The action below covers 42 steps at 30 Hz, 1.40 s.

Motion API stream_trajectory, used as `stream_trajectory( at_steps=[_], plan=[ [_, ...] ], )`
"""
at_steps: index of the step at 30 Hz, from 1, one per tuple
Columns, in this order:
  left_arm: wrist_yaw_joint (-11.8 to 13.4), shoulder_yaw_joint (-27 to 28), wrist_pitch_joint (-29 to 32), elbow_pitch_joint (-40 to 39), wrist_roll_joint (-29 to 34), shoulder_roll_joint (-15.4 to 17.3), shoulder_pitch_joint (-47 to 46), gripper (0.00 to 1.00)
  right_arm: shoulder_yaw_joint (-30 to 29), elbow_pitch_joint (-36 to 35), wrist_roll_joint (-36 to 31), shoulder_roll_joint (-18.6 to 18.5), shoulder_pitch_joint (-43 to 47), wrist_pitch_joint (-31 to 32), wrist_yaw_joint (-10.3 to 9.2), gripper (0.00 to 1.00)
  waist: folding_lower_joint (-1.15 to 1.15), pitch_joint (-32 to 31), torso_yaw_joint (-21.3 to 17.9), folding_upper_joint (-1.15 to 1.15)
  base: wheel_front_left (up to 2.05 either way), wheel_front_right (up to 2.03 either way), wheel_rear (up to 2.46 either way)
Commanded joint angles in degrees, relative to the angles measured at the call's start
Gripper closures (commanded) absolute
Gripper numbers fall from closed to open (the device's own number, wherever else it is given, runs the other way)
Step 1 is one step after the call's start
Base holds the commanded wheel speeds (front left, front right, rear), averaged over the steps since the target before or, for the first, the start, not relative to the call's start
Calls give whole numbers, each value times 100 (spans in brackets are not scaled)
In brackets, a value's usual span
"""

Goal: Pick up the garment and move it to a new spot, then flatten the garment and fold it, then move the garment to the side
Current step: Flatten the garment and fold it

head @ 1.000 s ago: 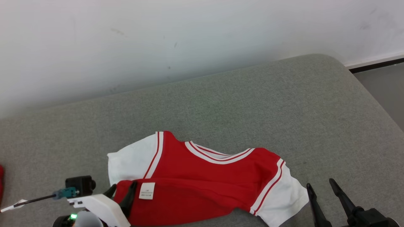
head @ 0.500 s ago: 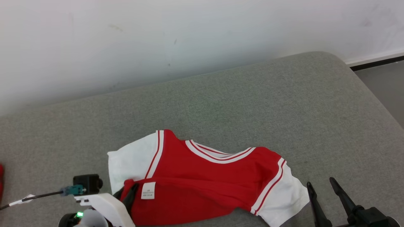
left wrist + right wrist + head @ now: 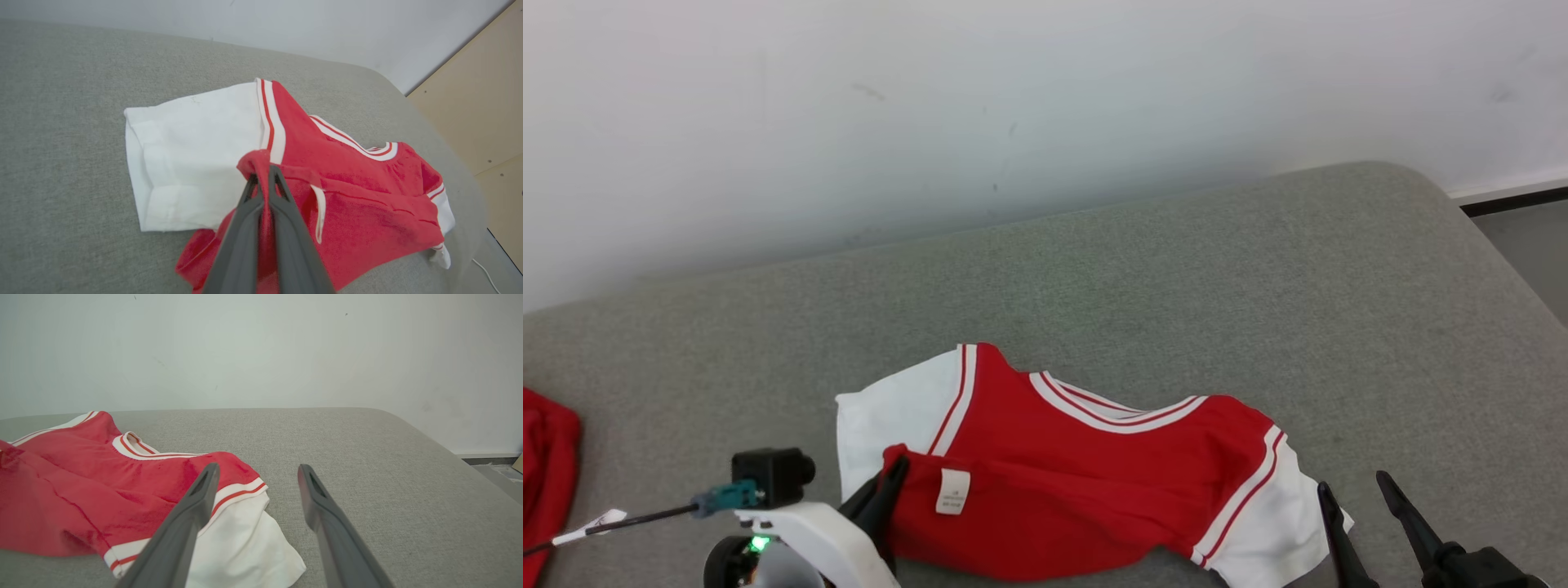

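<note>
The garment (image 3: 1086,482), red with white trim, is spread across the lower middle of the head view on the grey cushion (image 3: 1176,286), collar toward the top of the frame. At lower left, the left gripper (image 3: 897,469) is clamped on a red fold at the garment's edge. In the left wrist view its fingers (image 3: 245,220) are seen pressed together, with a bunched ridge of red cloth pinched between them, just beside a white sleeve (image 3: 192,155). A small label (image 3: 952,491) is shown just right of that grip. At lower right, the right gripper (image 3: 1352,483) is held with jaws wide apart, just beside the other sleeve (image 3: 1278,539). A second red cloth (image 3: 547,465) is glimpsed at the left edge.
</note>
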Motion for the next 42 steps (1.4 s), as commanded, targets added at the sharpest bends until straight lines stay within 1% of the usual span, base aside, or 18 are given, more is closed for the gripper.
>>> stream_trajectory(
  at_steps=[1, 8, 10, 14, 19, 20, 21, 22, 23, 27, 30, 33, 35, 36, 37, 42],
  plan=[
    [45, 2, -41, -115, 65, 81, 142, 100, -20, -1, -15, 5, 91, 4, -13, 0, 0, -52, 59, 0, 0, 0, 0],
    [502, -60, -169, -1483, 196, 426, 985, 100, -51, -56, -22, 10, 228, 4, -13, 0, 0, -140, 299, 0, 0, 0, 0],
    [591, -69, -265, -1711, 124, 430, 1287, 100, -52, -79, -24, -8, 241, 4, -13, 0, 0, -147, 353, 0, 0, 0, 0],
    [598, -153, -513, -1845, 46, 387, 1795, 100, -72, -109, -33, -52, 291, 4, -13, 0, 0, -139, 442, 0, 0, 0, 0],
    [532, -250, -817, -1546, -94, 173, 2253, 100, -112, -121, -21, -98, 329, 4, -13, 0, 0, -131, 503, 0, 0, 0, 0],
    [507, -273, -862, -1461, -76, 134, 2291, 96, -122, -123, -27, -101, 336, 4, -13, 0, 0, -132, 516, 0, 0, 0, 0],
    [517, -268, -908, -1361, -84, 81, 2325, 83, -137, -125, -30, -104, 340, 4, -13, 0, 0, -134, 531, 0, 0, 0, 0],
    [500, -253, -963, -1248, -125, 14, 2362, 55, -144, -123, -30, -105, 348, 4, -13, 0, 0, -138, 547, 0, 0, 0, 0],
    [484, -254, -1007, -1125, -116, -31, 2378, 0, -146, -118, -31, -107, 360, 4, -13, 0, 0, -142, 561, 0, 0, 0, 0],
    [456, -215, -1165, -680, 38, -183, 2358, 0, -152, -103, -23, -127, 405, 4, -13, 0, 0, -165, 608, 0, 0, 0, 0],
    [423, 75, -1265, -605, 27, -314, 2381, 0, -172, -123, -28, -145, 412, 4, -13, 0, 0, -191, 645, 0, 0, 0, 0],
    [390, 416, -1312, -670, 222, -407, 2418, 0, -184, -144, -34, -169, 421, 4, -13, 0, 0, -233, 684, 0, 0, 0, 0],
    [377, 754, -1312, -834, 432, -527, 2404, 0, -204, -167, -47, -186, 421, 4, -13, 0, 0, -250, 710, 0, 0, 0, 0],
    [341, 1020, -1308, -924, 698, -624, 2478, 0, -221, -192, -56, -198, 404, 4, -13, 0, 0, -266, 724, 0, 0, 0, 0],
    [320, 1155, -1310, -968, 798, -688, 2482, 0, -224, -203, -62, -198, 394, 4, -13, 0, 0, -275, 727, 0, 0, 0, 0],
    [145, 1428, -1311, -868, 1337, -930, 2466, 0, -203, -235, -64, -183, 341, 4, -13, 0, 0, -303, 685, 0, 0, 0, 0]
  ],
)
